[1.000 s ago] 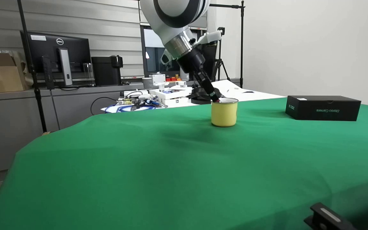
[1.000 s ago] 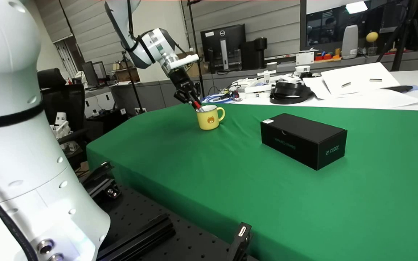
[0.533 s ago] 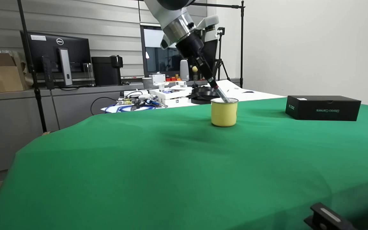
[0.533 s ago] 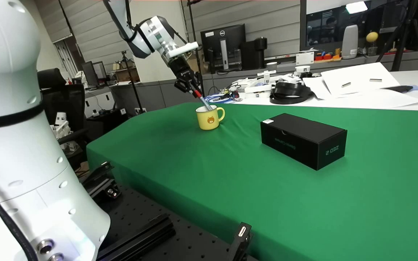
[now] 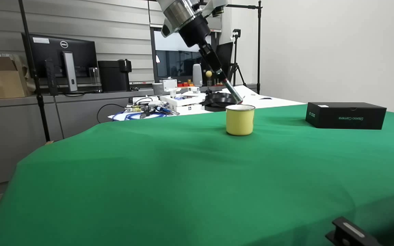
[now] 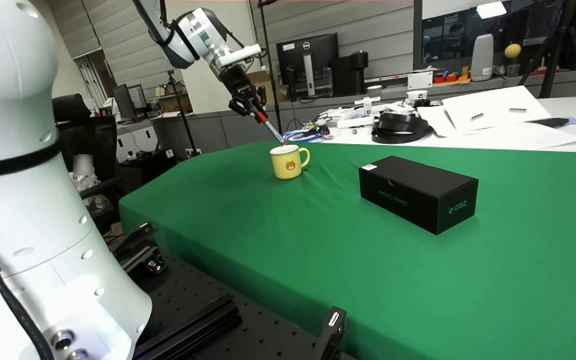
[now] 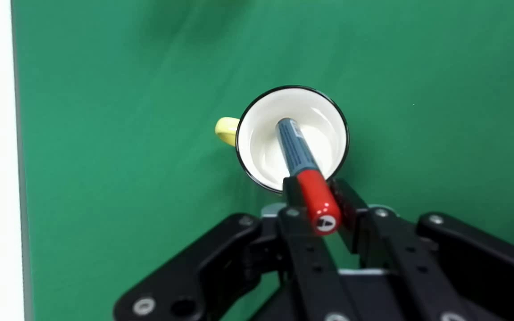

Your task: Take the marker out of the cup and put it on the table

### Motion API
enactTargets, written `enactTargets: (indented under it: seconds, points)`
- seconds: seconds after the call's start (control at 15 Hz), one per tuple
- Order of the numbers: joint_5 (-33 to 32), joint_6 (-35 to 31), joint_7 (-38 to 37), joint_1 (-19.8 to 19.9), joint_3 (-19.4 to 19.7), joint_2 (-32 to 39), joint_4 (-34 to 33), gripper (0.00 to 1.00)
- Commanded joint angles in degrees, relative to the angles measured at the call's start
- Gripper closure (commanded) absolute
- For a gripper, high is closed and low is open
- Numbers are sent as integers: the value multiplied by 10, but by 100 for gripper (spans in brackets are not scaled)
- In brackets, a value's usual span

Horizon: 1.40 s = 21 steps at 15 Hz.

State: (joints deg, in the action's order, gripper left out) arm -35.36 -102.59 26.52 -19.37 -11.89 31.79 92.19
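The marker (image 5: pixel 233 91) is slim and grey-blue with a red end; it also shows in an exterior view (image 6: pixel 272 131). My gripper (image 5: pixel 223 77) is shut on its red end (image 7: pixel 317 196), seen also in an exterior view (image 6: pixel 259 113). The marker is tilted, its lower tip at about rim height over the pale-yellow cup (image 5: pixel 239 121). The cup (image 6: pixel 286 165) stands upright on the green table (image 5: pixel 169 177). In the wrist view the marker lies across the white inside of the cup (image 7: pixel 259 129). The fingertips (image 7: pixel 314 189) are above the cup, off to one side.
A flat black box (image 6: pixel 418 192) stands on the green cloth on the handle side of the cup; it also shows in an exterior view (image 5: pixel 347 116). A white desk (image 6: pixel 518 125) with papers, cables and parts adjoins the far edge. Black clamps (image 6: pixel 333 327) sit at the near edge.
My gripper has risen with the marker in it. The marker has slid up from inside the cup to about its rim. The cup and the box have not moved.
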Motion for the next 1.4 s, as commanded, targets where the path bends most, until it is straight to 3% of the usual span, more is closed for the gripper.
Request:
enactTargets:
  seconds: [0.0, 0.33, 0.67, 1.33]
  points:
    - [-33, 12, 8, -23, -10, -10, 9, 94]
    - [-111, -29, 14, -50, -28, -14, 46, 94]
    - [-170, -115, 10, -54, -47, -12, 95, 94]
    - [-178, -231, 19, -44, -54, 22, 142, 94]
